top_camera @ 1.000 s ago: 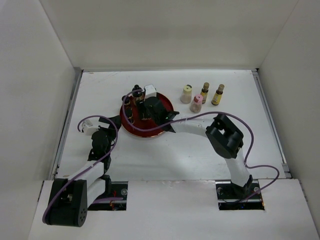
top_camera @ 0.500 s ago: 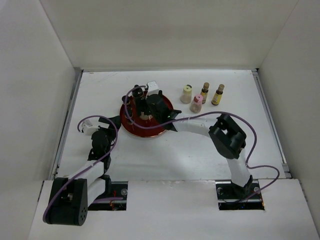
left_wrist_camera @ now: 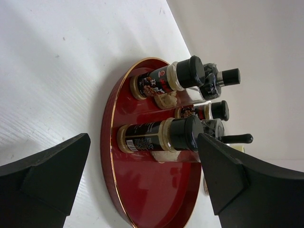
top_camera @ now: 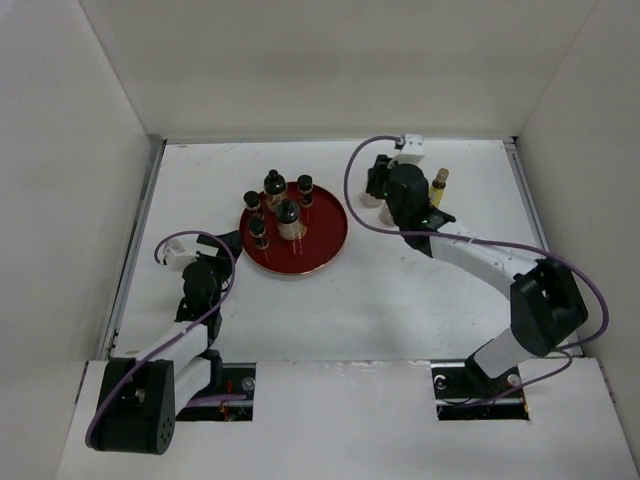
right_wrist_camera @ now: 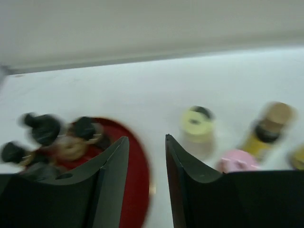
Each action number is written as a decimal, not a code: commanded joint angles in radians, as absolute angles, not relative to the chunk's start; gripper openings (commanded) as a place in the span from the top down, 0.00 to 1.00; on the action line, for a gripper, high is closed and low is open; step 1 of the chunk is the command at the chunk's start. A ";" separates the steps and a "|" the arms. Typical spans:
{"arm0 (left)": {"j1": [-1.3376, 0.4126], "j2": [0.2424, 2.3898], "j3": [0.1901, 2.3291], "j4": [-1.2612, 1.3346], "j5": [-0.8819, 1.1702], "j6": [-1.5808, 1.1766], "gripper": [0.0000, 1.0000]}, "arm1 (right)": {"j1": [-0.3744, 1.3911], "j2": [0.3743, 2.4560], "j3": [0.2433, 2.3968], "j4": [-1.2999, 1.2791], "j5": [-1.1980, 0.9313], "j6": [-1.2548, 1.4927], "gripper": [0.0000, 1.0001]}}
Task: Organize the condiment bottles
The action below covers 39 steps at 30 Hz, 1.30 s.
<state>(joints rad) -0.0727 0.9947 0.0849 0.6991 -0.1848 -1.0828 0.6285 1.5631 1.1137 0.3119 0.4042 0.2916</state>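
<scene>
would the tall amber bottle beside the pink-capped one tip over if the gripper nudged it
Likely yes: the amber bottle stands tall and narrow on the table, so a high nudge should topple it. Its round body would probably roll once down. It looks like glass, so possibly slick.

A white counter [top_camera: 330, 320] is shut in by a plain white back wall [top_camera: 330, 60], a left wall [top_camera: 60, 180] and a right wall [top_camera: 590, 150]. Soft light seems to be spread evenly from above.
</scene>
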 commanded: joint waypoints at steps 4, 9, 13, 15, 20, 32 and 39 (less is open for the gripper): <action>-0.082 0.992 0.094 0.744 -0.193 -1.080 0.00 | 0.492 1.545 1.028 0.203 0.512 0.298 0.46; -0.088 1.011 0.098 0.747 -0.190 -1.081 0.00 | 0.447 1.614 1.058 0.163 0.477 0.295 0.19; -0.088 1.011 0.100 0.747 -0.196 -1.074 0.00 | 0.430 1.664 1.084 0.153 0.430 0.307 0.15; -0.084 1.012 0.098 0.747 -0.190 -1.077 0.00 | 0.424 1.686 1.094 0.158 0.405 0.316 0.15; -0.084 1.032 0.104 0.747 -0.184 -1.077 0.00 | 0.413 1.735 1.101 0.195 0.387 0.328 0.24; -0.084 1.035 0.106 0.756 -0.178 -1.077 0.00 | 0.429 1.703 1.029 0.310 0.465 0.310 0.47; -0.091 1.037 0.107 0.756 -0.183 -1.072 0.00 | 0.482 1.510 0.968 0.252 0.488 0.322 0.50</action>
